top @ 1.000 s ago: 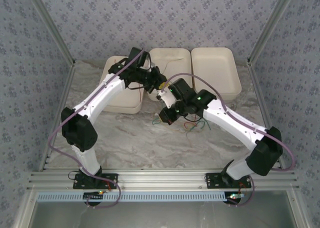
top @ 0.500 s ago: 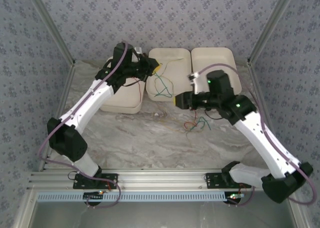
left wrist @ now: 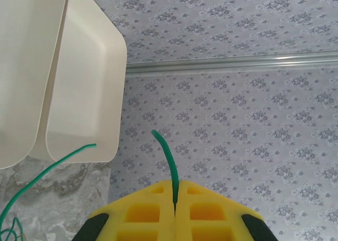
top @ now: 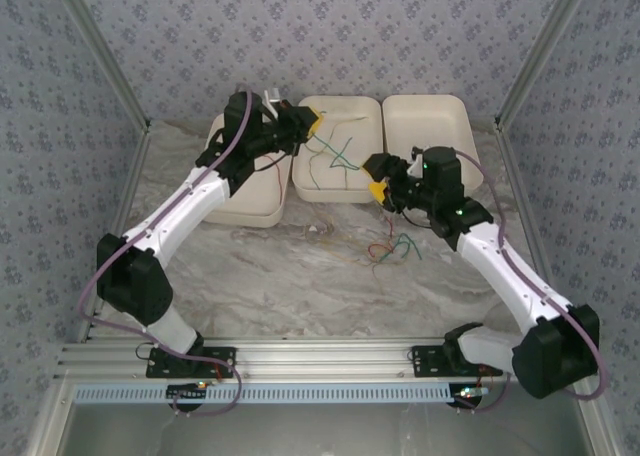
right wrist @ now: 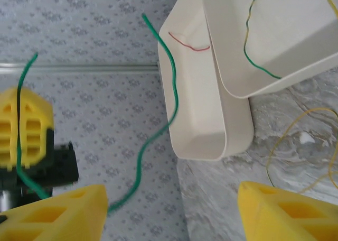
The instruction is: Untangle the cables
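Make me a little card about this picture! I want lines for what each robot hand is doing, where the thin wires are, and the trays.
left gripper: shut, pinching a thin green wire
right gripper: open, yellow fingers wide apart
green wire: hangs from the left gripper above the middle white tray
loose wires: small tangle of red, green and yellow wires lying on the marble-patterned table
trays: three white rounded trays in a row at the far side of the table
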